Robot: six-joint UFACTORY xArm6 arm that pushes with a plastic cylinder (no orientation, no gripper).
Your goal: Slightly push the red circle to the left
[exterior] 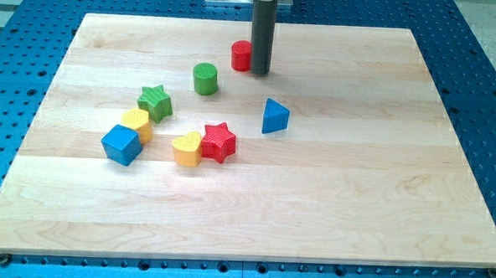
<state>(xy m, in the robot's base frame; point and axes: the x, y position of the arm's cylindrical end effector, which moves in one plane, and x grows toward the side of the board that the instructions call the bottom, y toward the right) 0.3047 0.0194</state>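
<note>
The red circle (241,55) is a short red cylinder near the top middle of the wooden board (355,186). My tip (260,73) is the lower end of the dark rod and stands right against the red circle's right side, touching it or nearly so. The rod hides part of the circle's right edge. A green circle (205,78) lies to the lower left of the red circle, a short gap away.
A blue triangle (274,116) lies below my tip. A green star (156,102), yellow block (137,124), blue cube (121,143), yellow heart-like block (187,149) and red star (218,142) cluster at the left middle. Blue perforated table surrounds the board.
</note>
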